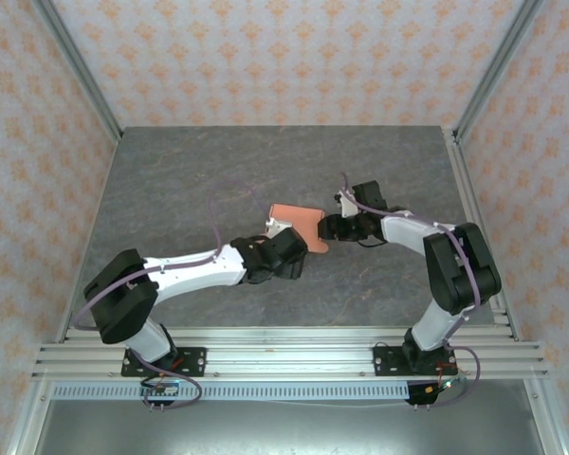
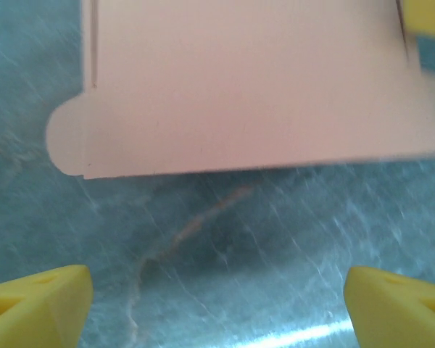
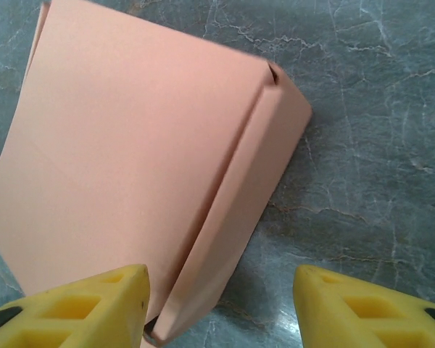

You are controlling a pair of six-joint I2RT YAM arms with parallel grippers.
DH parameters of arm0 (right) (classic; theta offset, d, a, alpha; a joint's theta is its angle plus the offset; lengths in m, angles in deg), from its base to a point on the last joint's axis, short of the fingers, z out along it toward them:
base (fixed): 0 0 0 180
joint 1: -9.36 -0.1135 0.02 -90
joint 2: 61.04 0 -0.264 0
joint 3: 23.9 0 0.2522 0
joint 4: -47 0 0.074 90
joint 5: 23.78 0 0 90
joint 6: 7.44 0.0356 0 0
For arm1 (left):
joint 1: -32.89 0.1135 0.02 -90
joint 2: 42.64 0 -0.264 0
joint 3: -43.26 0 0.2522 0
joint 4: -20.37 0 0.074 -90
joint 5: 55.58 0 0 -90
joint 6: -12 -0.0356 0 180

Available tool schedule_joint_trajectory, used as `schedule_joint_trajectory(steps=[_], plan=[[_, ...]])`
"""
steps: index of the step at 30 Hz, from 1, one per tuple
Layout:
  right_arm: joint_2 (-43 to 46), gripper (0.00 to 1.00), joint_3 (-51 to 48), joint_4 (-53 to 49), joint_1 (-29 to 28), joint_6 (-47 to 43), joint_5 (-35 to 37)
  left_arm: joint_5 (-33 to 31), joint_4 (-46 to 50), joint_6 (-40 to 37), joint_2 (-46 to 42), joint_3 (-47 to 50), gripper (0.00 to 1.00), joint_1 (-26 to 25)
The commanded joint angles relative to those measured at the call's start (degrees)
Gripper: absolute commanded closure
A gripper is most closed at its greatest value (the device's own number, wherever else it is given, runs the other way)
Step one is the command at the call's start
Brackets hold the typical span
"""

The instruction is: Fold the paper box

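The salmon-orange paper box (image 1: 297,222) lies on the grey stone-patterned table between my two grippers. In the left wrist view its flat panel with a rounded tab (image 2: 239,87) sits just ahead of my left gripper (image 2: 217,308), which is open over bare table and apart from the card. The right wrist view shows the paper box (image 3: 130,159) partly folded, with a narrow side flap (image 3: 239,210) raised along a crease. The flap's near end reaches between the fingers of my open right gripper (image 3: 221,304), close to the left finger (image 3: 80,308).
Patterned walls and aluminium posts (image 1: 76,66) enclose the table (image 1: 171,180). Bare tabletop spreads behind and to both sides of the box. A yellow fingertip of the other gripper (image 2: 428,16) shows at the box's far corner in the left wrist view.
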Motion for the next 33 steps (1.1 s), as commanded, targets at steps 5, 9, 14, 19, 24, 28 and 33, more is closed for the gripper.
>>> schedule_joint_trajectory(steps=[5, 9, 14, 19, 24, 28, 33], plan=[[2.46, 0.48, 1.14, -2.79, -0.56, 5.08, 5.48, -11.77, 8.25, -8.93, -0.47, -6.45, 0.12, 1.55], [6.58, 0.48, -1.20, -3.82, -3.17, 13.60, 12.25, -4.59, 5.70, -18.43, -1.63, -5.41, 0.24, 6.36], [14.76, 0.43, -7.44, -1.68, -9.37, 23.26, 22.43, 10.52, -6.28, -26.94, -4.49, 1.52, 0.25, 15.83], [19.53, 0.42, -10.17, -0.60, -12.54, 28.27, 25.12, 19.92, -12.72, -31.85, -3.78, 5.28, 0.25, 22.52], [18.04, 0.41, -8.84, -0.40, -15.45, 29.18, 26.30, 25.79, -15.18, -33.35, -0.97, 4.48, 0.22, 24.87], [15.67, 0.41, -7.99, 0.33, -16.47, 29.67, 26.51, 29.00, -13.98, -32.91, 2.62, 1.21, 0.20, 25.59], [12.88, 0.41, -5.99, -0.12, -17.68, 29.16, 27.19, 29.83, -12.24, -30.68, 7.18, -1.54, 0.20, 25.58]])
